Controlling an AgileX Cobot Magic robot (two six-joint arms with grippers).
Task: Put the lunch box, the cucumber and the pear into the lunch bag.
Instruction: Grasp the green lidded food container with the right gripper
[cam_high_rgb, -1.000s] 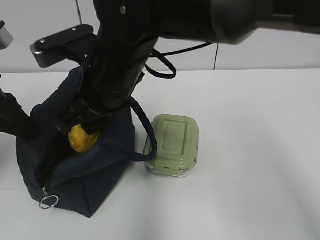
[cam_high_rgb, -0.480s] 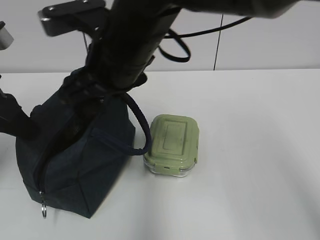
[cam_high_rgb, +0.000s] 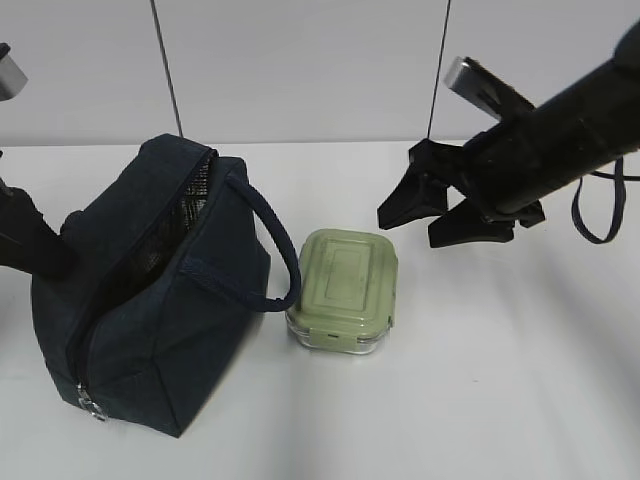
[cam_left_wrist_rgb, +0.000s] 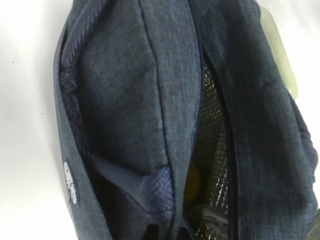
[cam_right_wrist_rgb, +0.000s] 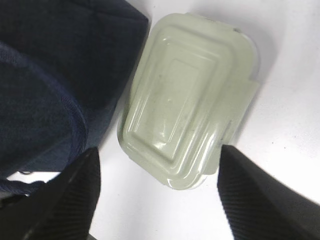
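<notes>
Withdrawn from the dark navy fabric lunch bag (cam_high_rgb: 150, 300), right gripper (cam_high_rgb: 440, 215) hovers spread above the sage-green-lidded lunch box (cam_high_rgb: 345, 290); left gripper, beside the bag, is pressed together.

Woven cloth lunch bag (cam_high_rgb: 160, 320), mesh-lined

No text, brand, number or sign can be read anywhere in these views. The one candidate is a small white printed mark (cam_left_wrist_rgb: 70, 174) on the outer side of the lunch bag (cam_left_wrist_rgb: 150, 100), seen in the left wrist view low on the fabric wall — too blurred and foreshortened to make out any letters. The lunch box (cam_right_wrist_rgb: 187, 97) lid, which lies between the spread fingers of the right gripper (cam_right_wrist_rgb: 157, 187), carries only moulded stepped ridges — no lettering.
</notes>
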